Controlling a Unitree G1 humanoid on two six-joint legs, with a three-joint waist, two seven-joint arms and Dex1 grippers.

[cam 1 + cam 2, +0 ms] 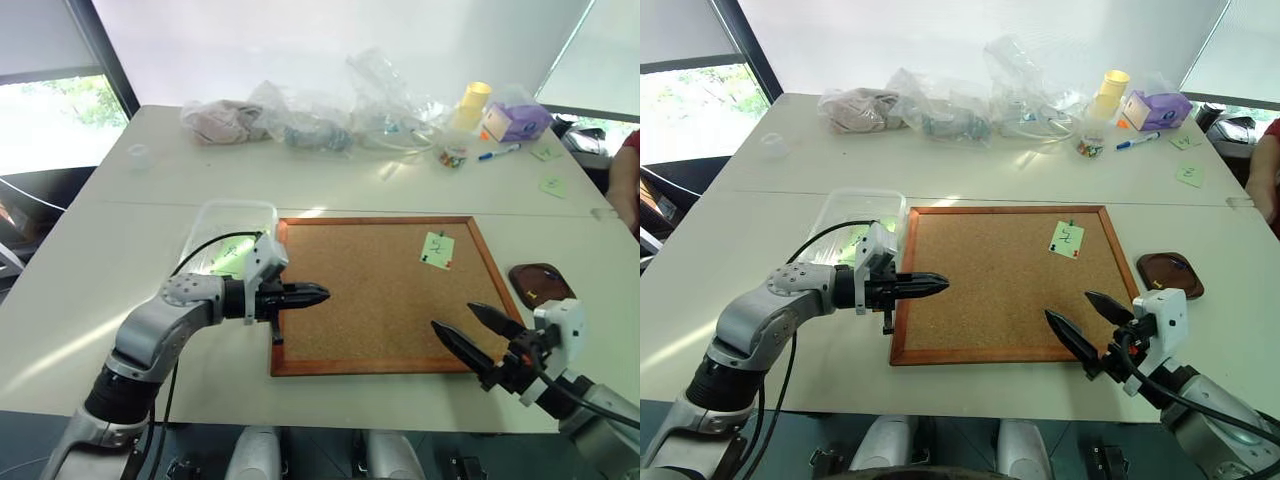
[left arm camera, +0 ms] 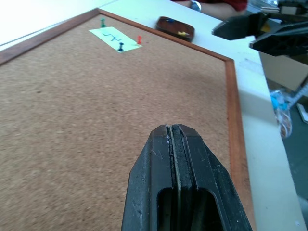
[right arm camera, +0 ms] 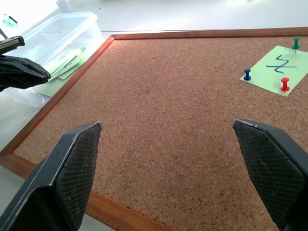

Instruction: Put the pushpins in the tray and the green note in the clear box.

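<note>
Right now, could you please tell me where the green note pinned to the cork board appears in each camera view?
Left eye view: green note near the cork board's far right corner.
Right eye view: same corner.
Left wrist view: at the far end of the cork, beyond the shut left end effector.
Right wrist view: far right, three pushpins in it.
Shared landmark: the board's wooden frame.

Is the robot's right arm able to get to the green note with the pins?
Probably yes. The right gripper is open over the cork board, and bare cork lies between it and the green note, which three pushpins hold down.
</note>
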